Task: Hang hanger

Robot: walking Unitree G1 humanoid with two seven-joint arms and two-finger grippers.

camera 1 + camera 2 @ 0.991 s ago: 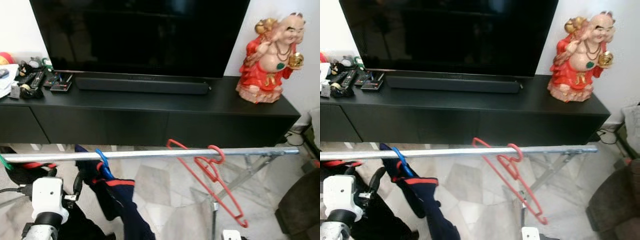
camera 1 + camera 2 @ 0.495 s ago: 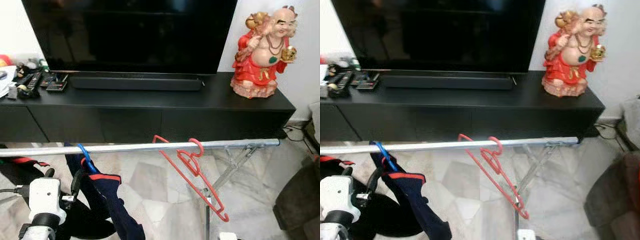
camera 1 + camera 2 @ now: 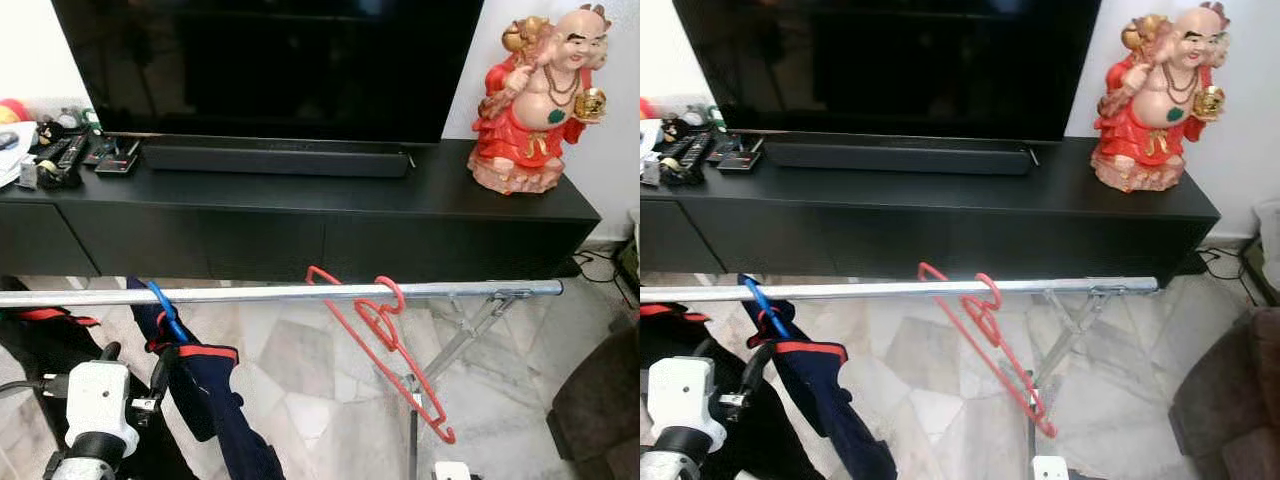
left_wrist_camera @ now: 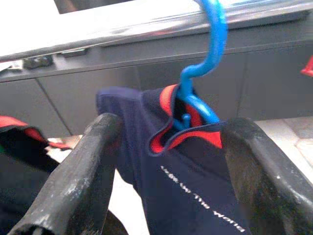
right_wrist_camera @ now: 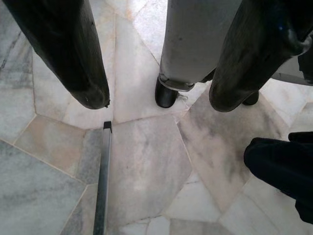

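Observation:
A silver rail (image 3: 300,293) runs across in front of me. A blue hanger (image 3: 165,308) hooks over it at the left and carries a navy garment (image 3: 215,400) with red trim. Further right an empty red hanger (image 3: 390,345) hangs tilted from the rail. My left gripper (image 3: 135,360) is just below the rail beside the navy garment. In the left wrist view the left gripper (image 4: 170,122) is open, with the blue hanger (image 4: 208,58) and garment collar beyond its fingertips. My right gripper (image 5: 159,104) hangs open, pointing down at the marble floor.
Behind the rail stands a long black TV cabinet (image 3: 300,235) with a TV (image 3: 270,60), a soundbar, remotes (image 3: 60,160) and a red statue (image 3: 535,105). The rack's folding legs (image 3: 465,330) are at the right, a dark seat (image 3: 600,410) beyond. Black clothing (image 3: 40,335) hangs far left.
The whole view has shifted a little, so the camera moved. Both hangers stay on the rail and my left gripper stays beside the navy garment.

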